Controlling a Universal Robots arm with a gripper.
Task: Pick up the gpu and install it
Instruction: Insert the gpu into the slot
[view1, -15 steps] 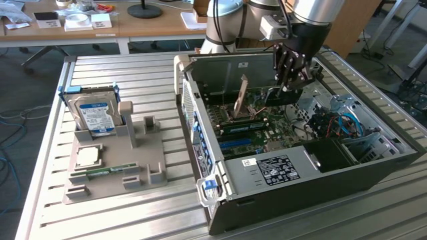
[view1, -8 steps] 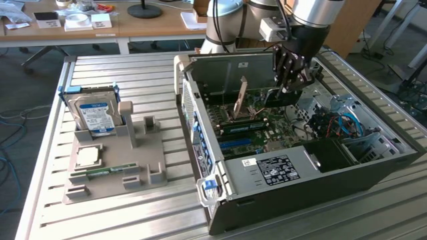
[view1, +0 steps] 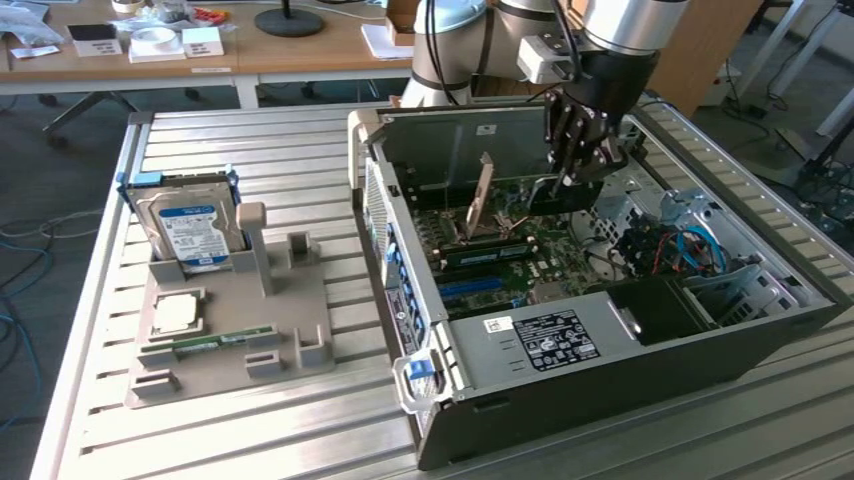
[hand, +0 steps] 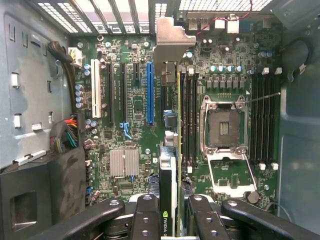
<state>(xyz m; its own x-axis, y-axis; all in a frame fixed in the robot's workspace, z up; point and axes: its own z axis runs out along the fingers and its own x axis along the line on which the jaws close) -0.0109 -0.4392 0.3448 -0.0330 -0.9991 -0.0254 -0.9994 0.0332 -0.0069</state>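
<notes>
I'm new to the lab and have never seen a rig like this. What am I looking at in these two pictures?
The exterior view, from a camera off the arm, shows a grey robot arm reaching into an open black computer case on a ribbed metal table. Its black gripper is shut on the gpu, a black-cased circuit-board card with a silvery end bracket, over the green motherboard. The wrist view, from a camera on the wrist, looks along that card. Beside the case, a grey holder carries a silver hard drive with a blue-white label, a silvery processor chip and a slim green RAM stick.
</notes>
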